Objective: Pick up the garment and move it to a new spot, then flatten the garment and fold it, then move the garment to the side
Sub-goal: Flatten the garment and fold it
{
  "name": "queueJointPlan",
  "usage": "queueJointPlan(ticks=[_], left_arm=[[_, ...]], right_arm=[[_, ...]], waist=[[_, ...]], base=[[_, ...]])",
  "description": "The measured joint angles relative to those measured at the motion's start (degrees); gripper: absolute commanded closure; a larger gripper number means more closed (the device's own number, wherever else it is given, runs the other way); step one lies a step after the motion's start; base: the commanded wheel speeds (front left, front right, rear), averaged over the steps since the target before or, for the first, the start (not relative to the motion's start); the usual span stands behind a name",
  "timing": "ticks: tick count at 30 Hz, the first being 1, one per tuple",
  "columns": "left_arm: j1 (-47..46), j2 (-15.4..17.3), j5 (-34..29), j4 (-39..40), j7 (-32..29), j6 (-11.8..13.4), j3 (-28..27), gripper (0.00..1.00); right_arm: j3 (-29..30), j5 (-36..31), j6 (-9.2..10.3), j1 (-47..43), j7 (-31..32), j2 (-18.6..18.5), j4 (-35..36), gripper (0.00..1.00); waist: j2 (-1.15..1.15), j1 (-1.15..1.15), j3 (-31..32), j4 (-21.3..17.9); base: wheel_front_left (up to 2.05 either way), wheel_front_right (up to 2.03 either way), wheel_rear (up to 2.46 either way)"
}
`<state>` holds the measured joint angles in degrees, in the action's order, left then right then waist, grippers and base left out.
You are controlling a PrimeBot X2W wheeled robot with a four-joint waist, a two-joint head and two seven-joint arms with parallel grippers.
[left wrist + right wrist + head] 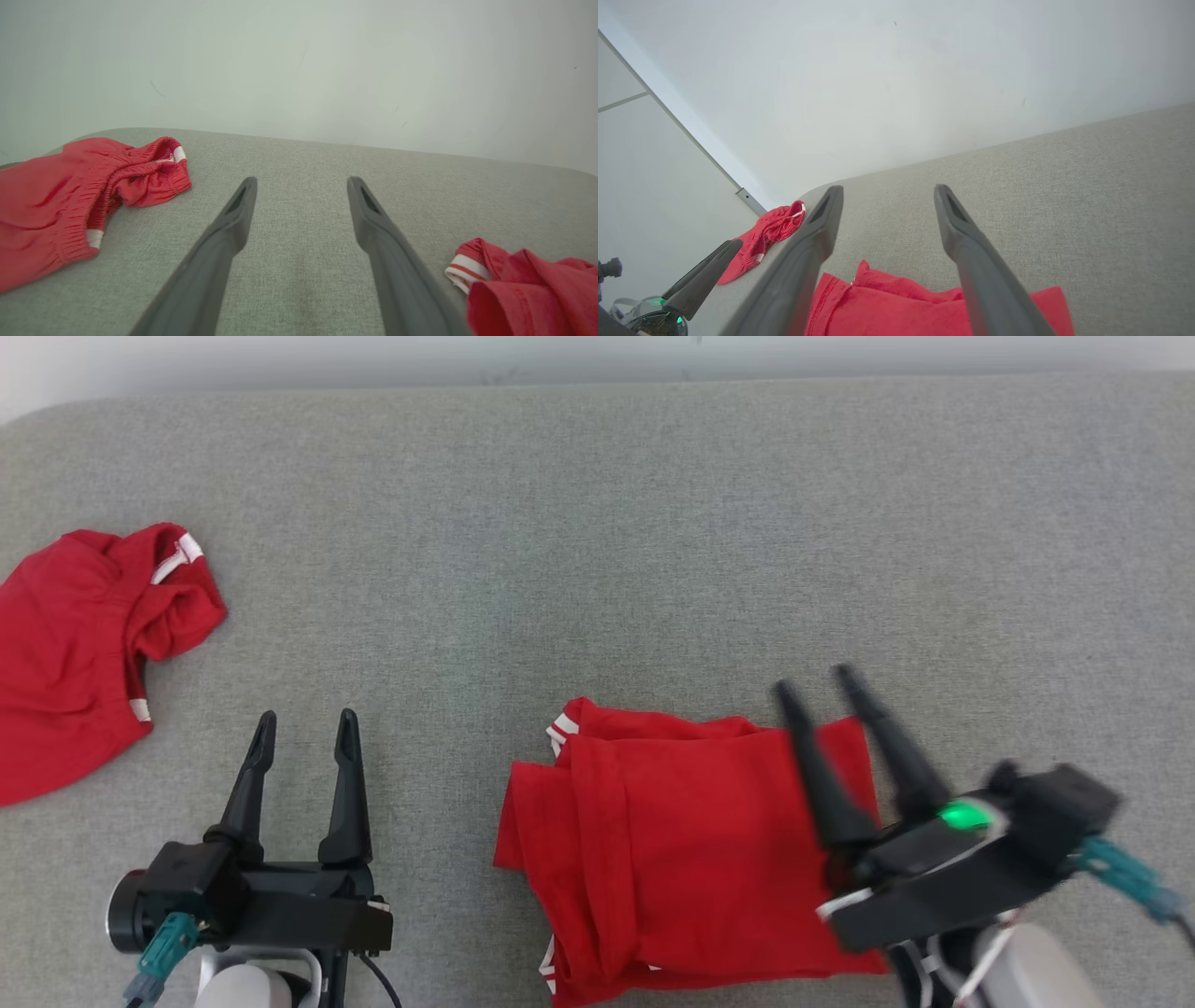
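Red garment (672, 859) lies folded on the grey desk (597, 523), close to the near edge and a bit to the right of the middle. It is a neat, almost square pile. Small white stripes peek out at its far left corner and at its near left corner.

Over the right part of the garment is the right end effector (812, 679). Its two long dark fingers are spread apart and hold nothing. They point away from the robot and lean a little to the left. The tips reach just past the far edge of the garment. The fingers do not touch the cloth. A green light (963, 817) glows on the wrist behind them, and the arm comes in from the lower right corner.

To the left of the garment, with bare desk between them, is the left end effector (308, 716). Its fingers are also spread apart and empty. They point straight away from the robot, low over the desk.

Far off at the left edge of the desk lies a second red cloth (75, 653). It is crumpled, with a stretchy band and white stripes. A pale wall (597, 355) stands behind the desk.
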<state>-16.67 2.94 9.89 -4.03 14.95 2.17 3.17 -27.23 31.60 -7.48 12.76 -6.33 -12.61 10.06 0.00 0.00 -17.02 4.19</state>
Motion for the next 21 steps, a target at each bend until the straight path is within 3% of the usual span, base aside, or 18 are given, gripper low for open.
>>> queueJointPlan(ticks=[5, 11, 15, 21], left_arm=[[0.0, 0.1, -1.1, 0.7, 0.0, -0.1, -0.1, 0.0], [2.0, 0.3, -2.0, 1.4, 0.0, -0.5, 0.4, 0.0], [4.1, 0.9, -2.5, 1.7, 0.0, -0.5, 0.4, 0.0], [7.3, 1.3, -2.6, 1.9, -0.3, 0.4, 0.3, 0.0]], right_arm=[[9.7, -4.0, 0.0, -0.4, -1.6, 0.5, -0.1, 0.0], [18.6, -11.5, 0.0, -1.2, -4.1, -1.7, -4.6, 0.0], [21.0, -13.9, 0.0, -3.4, -5.2, -2.6, -8.6, 0.0], [19.9, -15.3, 0.0, -6.7, -5.3, -3.2, -12.3, 0.0]], waist=[[0.0, 0.0, 0.2, -0.5], [0.0, 0.0, 1.3, -0.8], [0.0, 0.0, 2.6, -0.8], [0.0, 0.0, 5.0, -0.7]], base=[[0.0, 0.0, 0.0], [0.0, 0.0, 0.0], [0.0, 0.0, 0.0], [0.0, 0.0, 0.0]])
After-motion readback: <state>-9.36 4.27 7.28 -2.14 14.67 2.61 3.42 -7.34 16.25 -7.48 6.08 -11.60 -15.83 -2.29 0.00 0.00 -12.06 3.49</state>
